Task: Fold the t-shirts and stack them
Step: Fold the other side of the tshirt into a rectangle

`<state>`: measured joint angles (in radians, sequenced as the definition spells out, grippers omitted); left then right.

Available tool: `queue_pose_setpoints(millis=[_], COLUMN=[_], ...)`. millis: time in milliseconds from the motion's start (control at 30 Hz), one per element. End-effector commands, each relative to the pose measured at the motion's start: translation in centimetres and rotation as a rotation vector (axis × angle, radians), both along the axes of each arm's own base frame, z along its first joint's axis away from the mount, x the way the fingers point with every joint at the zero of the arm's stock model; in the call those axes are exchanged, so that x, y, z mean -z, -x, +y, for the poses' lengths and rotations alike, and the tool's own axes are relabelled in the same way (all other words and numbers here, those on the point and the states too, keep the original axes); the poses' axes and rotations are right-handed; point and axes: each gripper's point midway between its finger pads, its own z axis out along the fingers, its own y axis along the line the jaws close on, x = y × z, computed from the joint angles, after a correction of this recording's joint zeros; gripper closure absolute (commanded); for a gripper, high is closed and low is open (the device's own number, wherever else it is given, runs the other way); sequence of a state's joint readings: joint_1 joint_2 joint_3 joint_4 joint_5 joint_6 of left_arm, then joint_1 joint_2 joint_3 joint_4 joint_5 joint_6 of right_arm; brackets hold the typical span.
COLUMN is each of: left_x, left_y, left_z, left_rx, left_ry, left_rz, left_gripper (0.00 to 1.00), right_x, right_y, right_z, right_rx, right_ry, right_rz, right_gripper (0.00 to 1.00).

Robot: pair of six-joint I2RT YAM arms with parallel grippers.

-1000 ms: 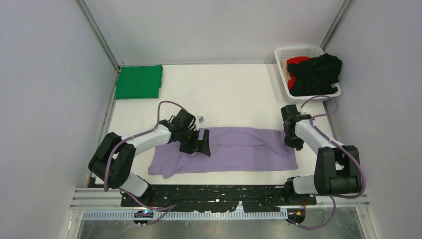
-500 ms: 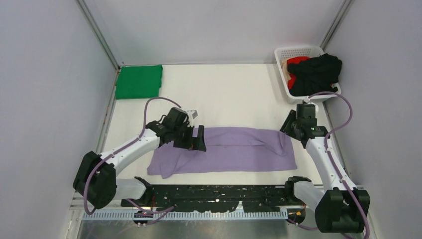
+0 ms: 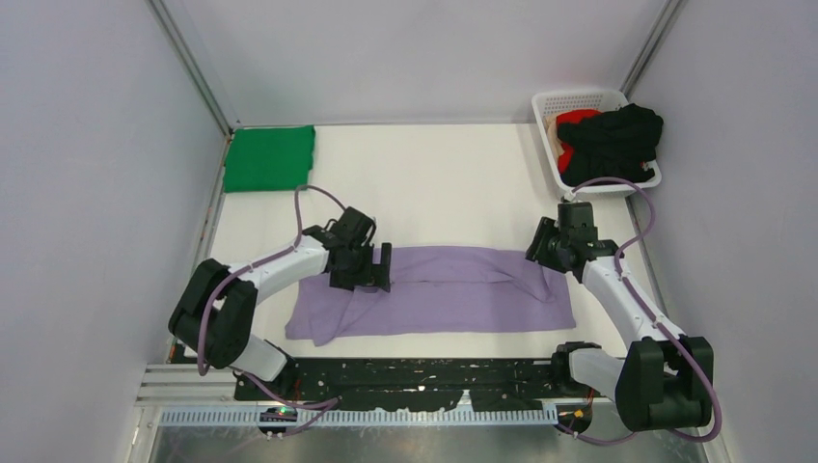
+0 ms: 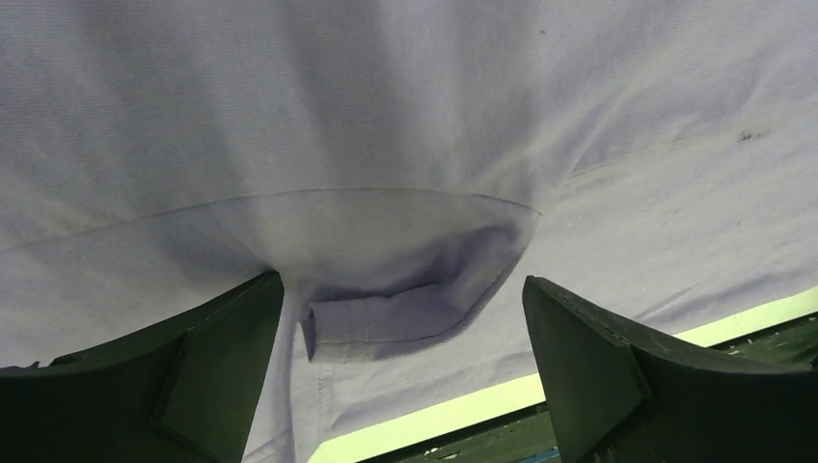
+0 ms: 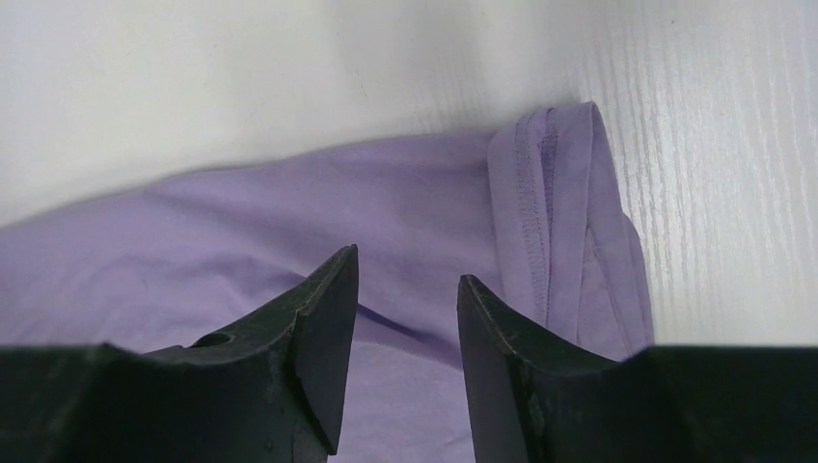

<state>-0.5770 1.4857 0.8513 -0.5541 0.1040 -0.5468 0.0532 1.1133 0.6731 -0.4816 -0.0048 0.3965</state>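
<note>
A lavender t-shirt (image 3: pixel 453 289) lies flat across the near part of the white table, its left end rumpled. My left gripper (image 3: pixel 372 271) is open and low over the shirt's left part. In the left wrist view the wide-open gripper (image 4: pixel 403 323) straddles a folded sleeve hem (image 4: pixel 386 318) and holds nothing. My right gripper (image 3: pixel 541 249) is over the shirt's far right corner. In the right wrist view it (image 5: pixel 405 270) is open with a narrower gap above the cloth, next to the stitched hem (image 5: pixel 545 207). A folded green t-shirt (image 3: pixel 268 159) lies at the far left.
A white perforated basket (image 3: pixel 546 108) at the far right corner holds a black t-shirt (image 3: pixel 617 140) and a red t-shirt (image 3: pixel 574 120). Bare white table (image 3: pixel 453 178) lies beyond the lavender shirt. A black rail (image 3: pixel 424 374) runs along the near edge. Grey walls close in both sides.
My left gripper has drifted a little left along the shirt's upper edge. My right arm has swung out, and its gripper has moved from the shirt's right edge up to its far right corner.
</note>
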Motion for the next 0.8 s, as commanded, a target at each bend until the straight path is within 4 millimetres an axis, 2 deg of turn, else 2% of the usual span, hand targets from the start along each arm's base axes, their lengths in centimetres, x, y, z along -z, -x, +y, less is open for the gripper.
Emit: queue_pose_setpoints(millis=[0,133,300,533,633,767], left_x=[-0.8,-2.0,-3.4,-3.6,-4.3,-6.4], left_y=[-0.2,2.6,5.6,11.5,10.9,8.6], left_z=[-2.5,-5.7,-7.6,-10.2,-9.6,-8.9], left_rx=[0.048,0.190,0.341,0.604,0.604,0.532], left_ry=[0.074,0.200,0.244,0.302,0.256,0.248], left_rz=[-0.024,0.001,-0.012,0.090,0.034,-0.090], left_gripper=[0.00,0.00,0.00,0.01,0.00,0.00], right_x=[-0.9,-0.9,-0.8,-0.5,0.2,1.7], right_y=[-1.2,-1.2,-1.1,-1.0,-0.7,0.0], right_z=[0.2,0.1,0.0,0.0,-0.8,-1.7], right_rx=[-0.019,-0.017,-0.016,-0.016,0.016,0.044], right_ry=[0.003,0.007,0.009,0.009,0.047,0.108], right_rz=[-0.052,-0.054,-0.054,-0.046,-0.020,0.058], right_gripper=[0.50,0.50,0.50,0.50,0.50,0.50])
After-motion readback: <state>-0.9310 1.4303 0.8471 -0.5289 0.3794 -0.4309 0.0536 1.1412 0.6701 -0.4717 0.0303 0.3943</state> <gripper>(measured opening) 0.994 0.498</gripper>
